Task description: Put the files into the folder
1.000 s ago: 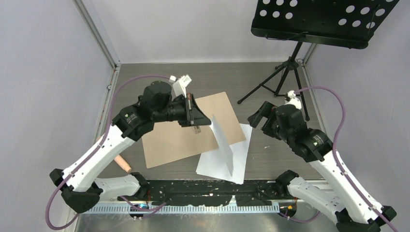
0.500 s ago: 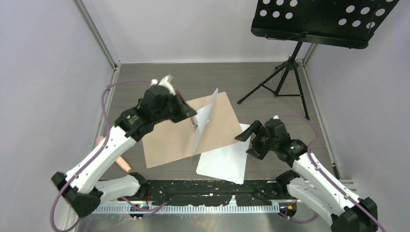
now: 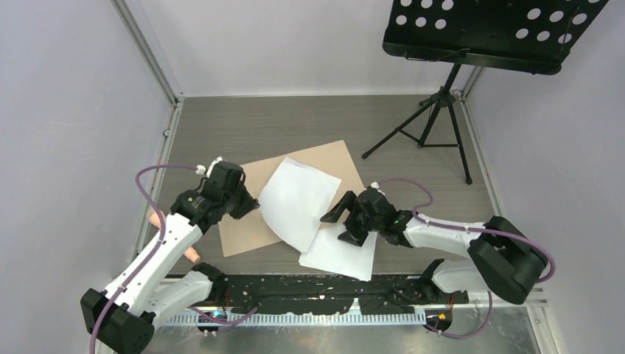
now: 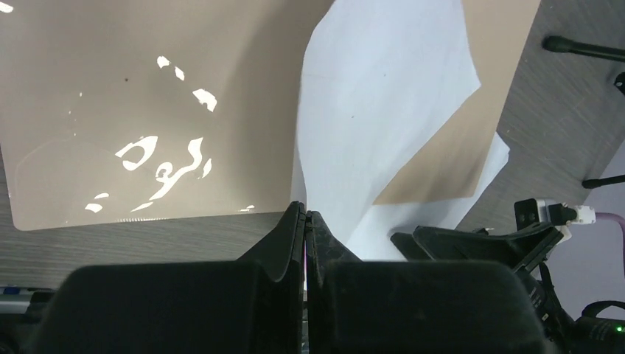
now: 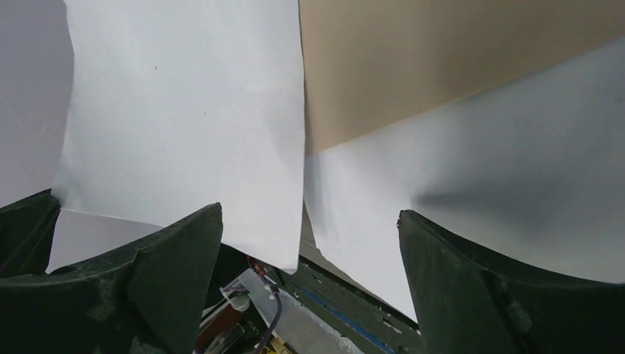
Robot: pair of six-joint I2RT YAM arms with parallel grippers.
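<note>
Drawing the left gripper back from the far middle of the folder toward 8 o'clock, pinching the upper sheet by its edge. Laying that sheet down from standing on edge to nearly flat across the folder's 3 o'clock half. Swinging the right gripper in from 3 o'clock, low and spread wide, over the lower sheet.

The upper sheet covers the middle of the folder and one corner of the lower sheet. The right pincer hides the lower sheet's far edge. The picture's top edge cuts off the music stand. A pinkish thing is half hidden behind the left arm and cannot be identified.
</note>
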